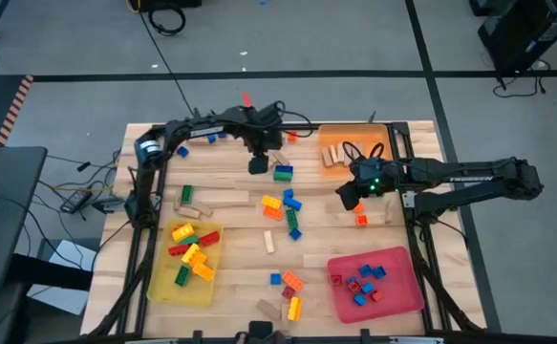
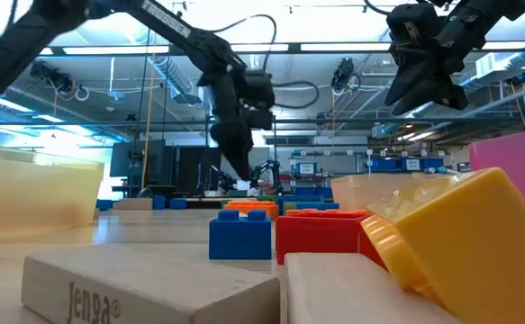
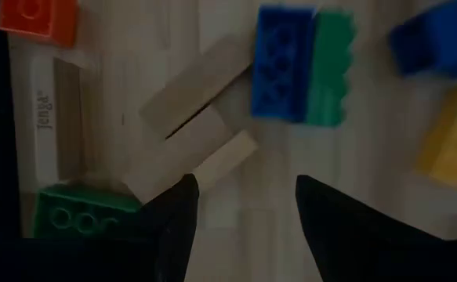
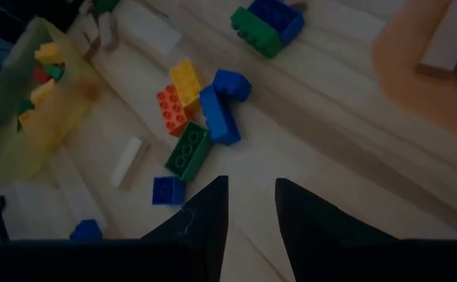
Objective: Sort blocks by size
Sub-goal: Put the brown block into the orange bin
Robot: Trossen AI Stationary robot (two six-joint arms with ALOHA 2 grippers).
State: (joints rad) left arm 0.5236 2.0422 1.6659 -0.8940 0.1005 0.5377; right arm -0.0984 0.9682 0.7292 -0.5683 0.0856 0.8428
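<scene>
yellow tray (image 1: 163, 287) w/ blocks at table's front-left corner. left gripper (image 1: 257, 164) hovers near back edge, fingers wide, empty, over tan planks (image 3: 189, 117). loose blocks (image 1: 288, 212) mid-table. right gripper (image 1: 347, 198) narrow, empty, right of centre.

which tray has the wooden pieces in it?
The orange tray at the table's far edge; tan wooden pieces lie in it. The yellow tray and red tray hold plastic bricks.

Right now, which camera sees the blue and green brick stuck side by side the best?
The left wrist view: the blue-and-green brick sits near the top of it, sharp enough to count studs. The high view shows it tiny, beside the left gripper. The right wrist view catches it far off near the edge. In the low view I cannot pick it out.
</scene>
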